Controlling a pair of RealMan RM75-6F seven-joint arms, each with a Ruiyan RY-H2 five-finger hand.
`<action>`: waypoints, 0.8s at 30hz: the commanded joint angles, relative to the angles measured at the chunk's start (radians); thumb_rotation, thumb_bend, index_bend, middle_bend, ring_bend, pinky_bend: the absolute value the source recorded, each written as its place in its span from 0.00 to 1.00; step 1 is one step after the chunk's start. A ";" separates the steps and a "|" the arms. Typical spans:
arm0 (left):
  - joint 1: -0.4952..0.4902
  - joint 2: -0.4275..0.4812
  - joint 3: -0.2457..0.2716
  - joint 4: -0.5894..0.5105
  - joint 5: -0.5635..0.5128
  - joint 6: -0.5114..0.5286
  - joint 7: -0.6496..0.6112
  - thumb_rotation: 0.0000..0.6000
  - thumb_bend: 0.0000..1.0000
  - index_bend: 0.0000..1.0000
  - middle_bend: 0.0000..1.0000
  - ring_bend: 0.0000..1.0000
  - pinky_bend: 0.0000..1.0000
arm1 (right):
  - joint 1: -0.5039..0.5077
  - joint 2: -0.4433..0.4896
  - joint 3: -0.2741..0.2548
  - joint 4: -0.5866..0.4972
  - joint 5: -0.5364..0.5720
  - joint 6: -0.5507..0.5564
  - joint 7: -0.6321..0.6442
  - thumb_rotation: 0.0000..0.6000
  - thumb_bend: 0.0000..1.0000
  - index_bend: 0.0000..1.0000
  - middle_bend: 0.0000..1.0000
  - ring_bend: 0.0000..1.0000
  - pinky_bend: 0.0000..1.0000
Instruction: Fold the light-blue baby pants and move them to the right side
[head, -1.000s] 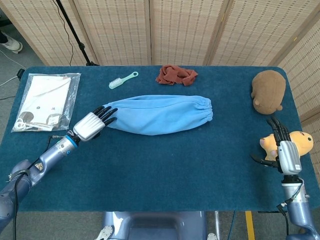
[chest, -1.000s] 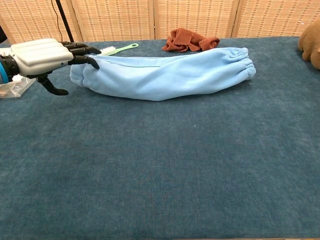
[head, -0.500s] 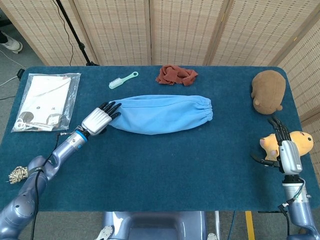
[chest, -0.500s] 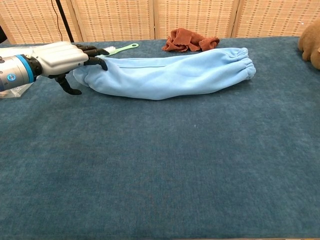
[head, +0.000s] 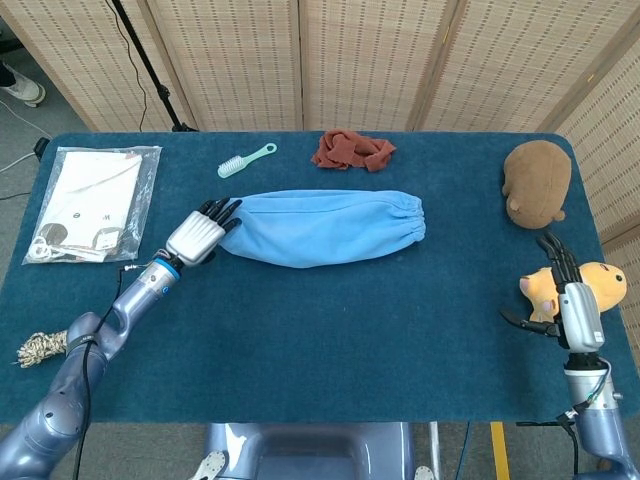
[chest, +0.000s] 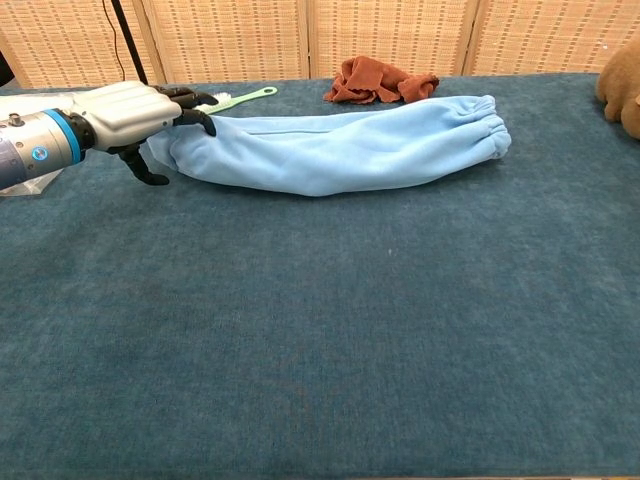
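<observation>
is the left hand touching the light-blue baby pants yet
Touching. In the chest view the left hand has its fingertips resting on the left end of the light-blue baby pants, with no gap visible between them.

The left hand (head: 201, 236) is moving toward the upper right of the frame, and its fingers (chest: 195, 118) are now lying on the pants' (head: 325, 227) left end.

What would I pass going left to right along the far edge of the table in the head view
Plastic bag of white cloth → mint brush → rust-red rag → brown plush toy.
</observation>
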 joint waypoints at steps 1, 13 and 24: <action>-0.004 -0.011 -0.011 0.007 -0.014 -0.006 0.000 1.00 0.20 0.18 0.03 0.06 0.21 | -0.002 0.002 0.003 -0.007 -0.005 0.006 0.002 1.00 0.00 0.04 0.00 0.00 0.01; -0.008 -0.055 -0.045 0.036 -0.057 0.012 0.032 1.00 0.26 0.36 0.26 0.29 0.35 | -0.022 0.026 0.012 -0.053 -0.043 0.067 0.030 1.00 0.00 0.06 0.01 0.00 0.01; -0.008 -0.073 -0.048 0.045 -0.067 -0.004 0.064 1.00 0.67 0.53 0.41 0.38 0.44 | -0.030 0.034 0.014 -0.065 -0.058 0.087 0.052 1.00 0.00 0.07 0.02 0.00 0.01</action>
